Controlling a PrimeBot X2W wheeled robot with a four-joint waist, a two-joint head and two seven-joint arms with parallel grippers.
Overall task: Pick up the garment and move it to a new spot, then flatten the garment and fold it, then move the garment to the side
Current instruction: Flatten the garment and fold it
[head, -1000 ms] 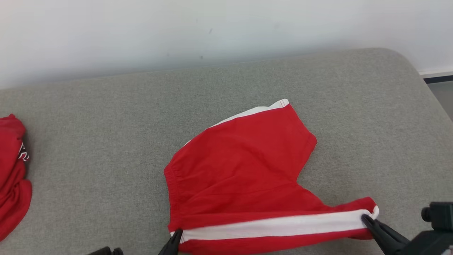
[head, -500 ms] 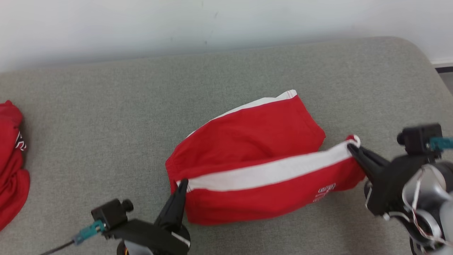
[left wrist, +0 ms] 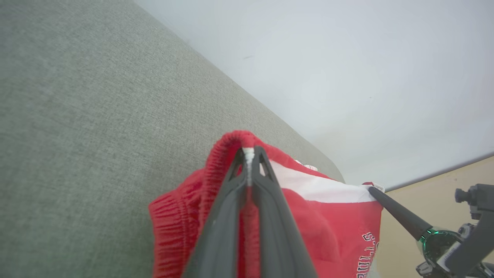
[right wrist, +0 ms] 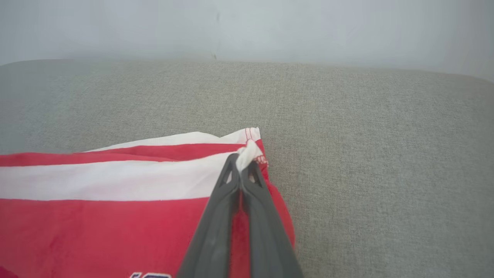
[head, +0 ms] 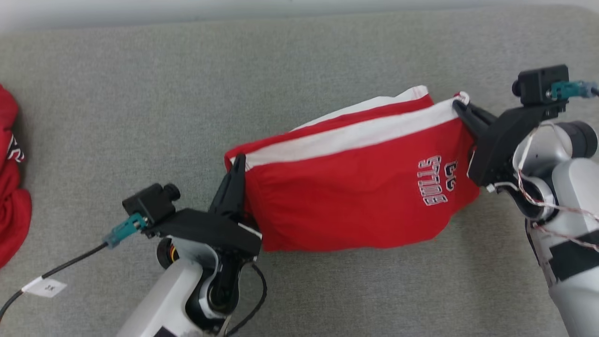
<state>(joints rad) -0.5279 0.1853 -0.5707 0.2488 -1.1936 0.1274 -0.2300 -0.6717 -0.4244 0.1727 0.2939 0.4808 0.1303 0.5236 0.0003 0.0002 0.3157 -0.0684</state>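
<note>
Over the middle of the grey cushion (head: 140, 93), strung taut between both arms — red shorts (head: 346, 196) with a white side stripe and white lettering near one leg. Pinched at the waistband end by the left gripper (head: 237, 164), clamped hard on the ribbed elastic with a sliver of white stripe caught between the tips. Pinched at the leg-hem end by the right gripper (head: 461, 105), likewise clenched, with a small tuck of white hem poking out past the tips. Raised along that striped edge and hanging down from it toward the near side; brushing the cushion below or clear of it, hard to tell. Just behind the raised edge, resting on the cushion, a second layer with its own white stripe.

Looks like the folding step, caught midway: near leg carried up and over toward the far leg, not yet laid down, not yet let go.

Next, as a judgement: bring both ends across together, stripe onto stripe, then lower evenly for a flat landing with no bulge in the middle. Hold the tension between the two pinches on the way down — otherwise sag and creases in the top layer. Release only once settled, then back out low and sideways to avoid dragging the hem.

At the far left edge of the head view, another red garment (head: 11, 187), bunched up and well apart from the work.
</note>
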